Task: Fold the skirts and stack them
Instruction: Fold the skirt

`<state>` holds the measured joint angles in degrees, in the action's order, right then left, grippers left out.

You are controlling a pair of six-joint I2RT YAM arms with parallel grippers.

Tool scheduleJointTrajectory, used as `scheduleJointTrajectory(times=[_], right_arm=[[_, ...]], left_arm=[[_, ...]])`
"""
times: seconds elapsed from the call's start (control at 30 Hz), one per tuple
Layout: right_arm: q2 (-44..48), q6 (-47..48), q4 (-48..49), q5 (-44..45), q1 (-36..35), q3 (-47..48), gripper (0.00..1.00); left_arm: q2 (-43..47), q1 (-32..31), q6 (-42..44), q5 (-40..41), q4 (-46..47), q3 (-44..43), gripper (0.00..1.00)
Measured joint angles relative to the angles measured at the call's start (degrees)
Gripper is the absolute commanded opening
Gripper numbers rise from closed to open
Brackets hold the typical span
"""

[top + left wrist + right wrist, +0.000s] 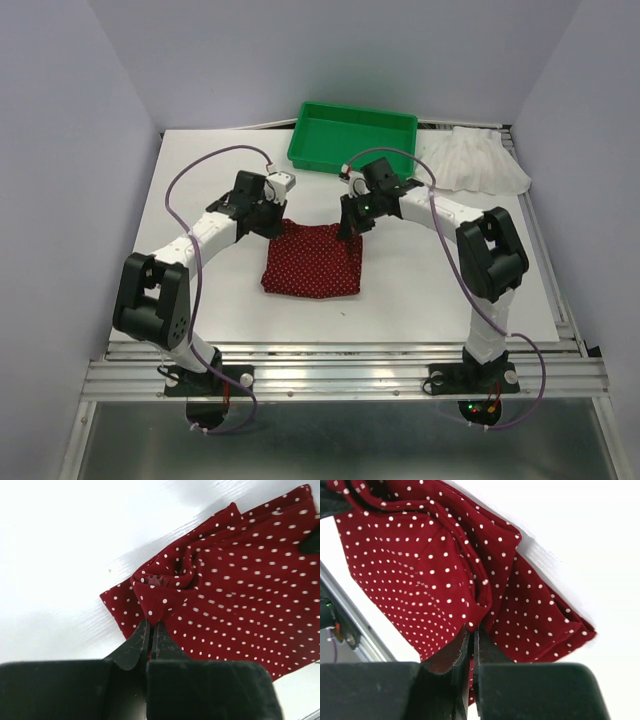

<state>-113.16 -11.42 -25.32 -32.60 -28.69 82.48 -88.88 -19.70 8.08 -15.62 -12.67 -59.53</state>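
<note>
Red dotted skirt (312, 262) lies in front of the green tray (330, 163), its tray-side corners clamped in the left gripper (151, 630) and right gripper (472, 637) (the white skirt (475, 160) sits at the tray's right).

Grn tray (322, 160) at far edge of tbl (420, 290).

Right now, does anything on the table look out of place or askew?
Nothing spilled. The white skirt lies unfolded far right, beside the green tray; left gripper and right gripper pinch the red skirt at bunched corners.
</note>
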Motion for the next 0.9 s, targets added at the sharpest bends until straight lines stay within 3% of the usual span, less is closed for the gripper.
scheduleJointTrajectory(times=[0.1,0.23,0.33,0.4,0.43,0.5,0.53,0.63,0.67,0.77,0.9], right_arm=[[1.68,1.14,-0.04,1.31,0.00,-0.70,0.04],[1.55,2.32,-0.26,2.86,0.00,-1.05,0.19],[0.68,2.64,-0.24,3.85,-0.02,-1.03,0.25],[-0.46,2.97,-0.39,5.38,0.00,-1.03,0.39],[-0.94,3.02,-0.50,5.86,0.00,-1.03,0.54],[-1.60,3.13,-1.16,7.54,0.00,-1.03,0.59],[-1.62,3.45,-1.29,7.78,0.02,-1.03,0.67],[-1.51,3.63,-1.53,9.27,0.09,-0.85,0.79],[-1.27,3.65,-1.70,9.79,0.09,-0.83,0.87],[1.01,3.52,-2.58,11.63,0.09,-0.90,0.96],[9.31,1.70,-2.45,12.98,0.24,-4.39,1.00]], left_arm=[[-0.17,0.31,0.02,1.27,0.52,0.59,0.03],[-2.38,0.33,0.02,2.82,1.57,0.50,0.21],[-5.44,0.33,0.07,3.87,2.40,0.39,0.33],[-6.93,0.52,0.28,4.66,2.58,0.37,0.44],[-7.28,0.72,0.55,5.01,2.54,0.37,0.50],[-7.26,0.98,0.96,5.35,2.21,-0.26,0.55],[-7.26,1.11,1.29,5.38,2.14,-0.72,0.60],[-5.77,1.27,2.60,5.42,1.46,-1.57,0.62],[-4.46,1.42,3.23,5.42,0.87,-1.70,0.75],[1.73,1.46,4.72,5.27,-0.87,-2.64,0.77],[9.90,0.98,5.46,3.43,-1.14,-4.76,0.74]])
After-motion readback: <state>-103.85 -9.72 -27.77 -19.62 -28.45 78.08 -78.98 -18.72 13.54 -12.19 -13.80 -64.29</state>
